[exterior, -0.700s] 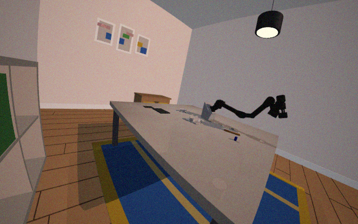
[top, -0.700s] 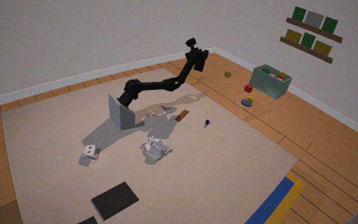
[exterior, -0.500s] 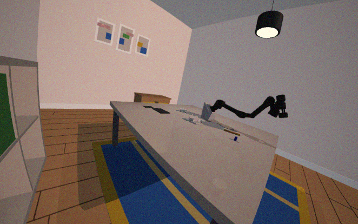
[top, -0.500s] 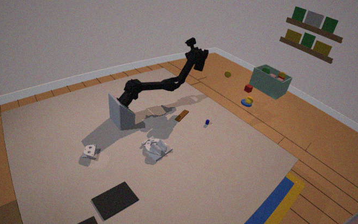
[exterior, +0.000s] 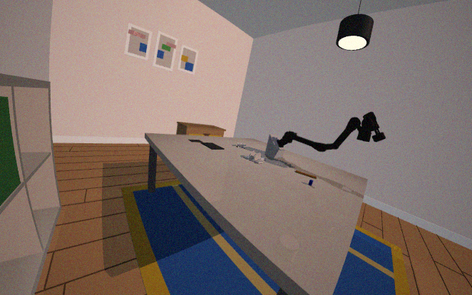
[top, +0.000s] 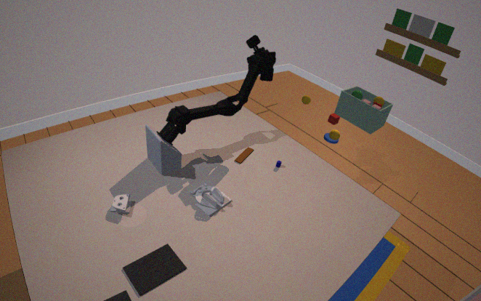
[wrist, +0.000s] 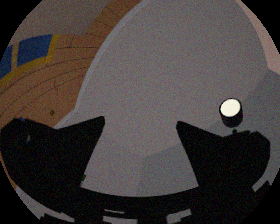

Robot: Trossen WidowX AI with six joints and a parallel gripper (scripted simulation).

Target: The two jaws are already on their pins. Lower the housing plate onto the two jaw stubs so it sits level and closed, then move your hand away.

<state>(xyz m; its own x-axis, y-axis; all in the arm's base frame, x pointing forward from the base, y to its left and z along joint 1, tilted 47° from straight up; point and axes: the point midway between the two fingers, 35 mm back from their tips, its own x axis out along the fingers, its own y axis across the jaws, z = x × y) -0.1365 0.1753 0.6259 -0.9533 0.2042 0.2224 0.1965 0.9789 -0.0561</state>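
The housing plate [top: 121,201] [exterior: 239,143] is a small white plate with dark round holes. It appears tilted on a small support at the left of the table in the top view. The grey jaw assembly [top: 218,200] [exterior: 256,157] stands to its right, with curved light jaws on a square base. The plate is apart from it. The pins and stubs are too small to tell. My gripper [wrist: 141,123] is open with nothing between its fingers. It is raised high, far from both parts, and faces the walls and ceiling.
A grey upright panel [top: 163,155] [exterior: 272,147] stands by the arm's base. A brown bar [top: 244,155] [exterior: 305,174] and a small blue cylinder [top: 278,163] [exterior: 310,182] lie on the table. A black slab [top: 155,268] lies nearer the front. A lamp [exterior: 355,30] [wrist: 231,108] hangs overhead.
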